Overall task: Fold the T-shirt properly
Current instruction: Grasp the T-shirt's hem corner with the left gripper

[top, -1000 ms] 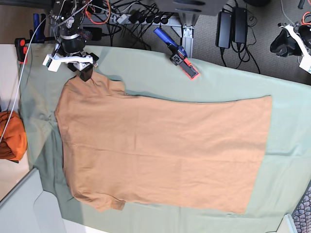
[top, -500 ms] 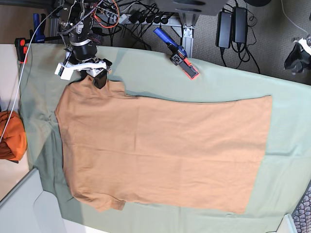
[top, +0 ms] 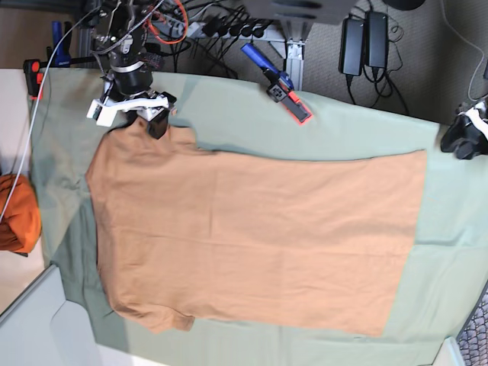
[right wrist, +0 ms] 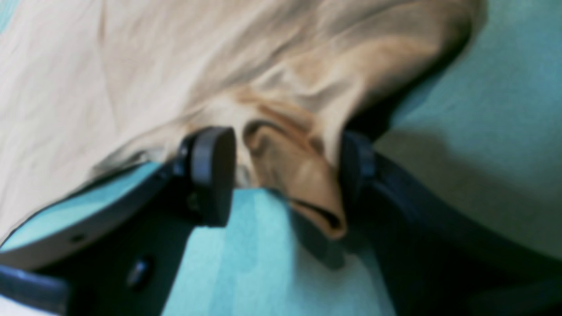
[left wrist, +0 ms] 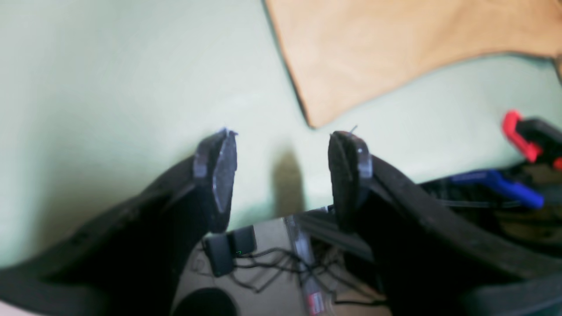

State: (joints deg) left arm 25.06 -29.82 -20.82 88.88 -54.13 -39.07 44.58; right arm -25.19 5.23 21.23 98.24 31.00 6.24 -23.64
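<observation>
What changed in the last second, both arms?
The left claw dropped from the base view's upper right to the T-shirt's hem corner, jaws open, nothing held. The right claw slid a little along the sleeve toward the shirt; sleeve cloth sits between its wide jaws, whether pinched I can't tell. The shirt, sheet and clamp stayed put.

We read this as a robotics lab bench: a table draped in a pale green sheet (top: 320,130), with power bricks (top: 364,42), a power strip (top: 229,29) and tangled cables (top: 156,19) on the carpeted floor beyond the left gripper's jaws. A blue-and-red clamp (top: 278,84) grips the sheet's edge, between the two grippers.
</observation>
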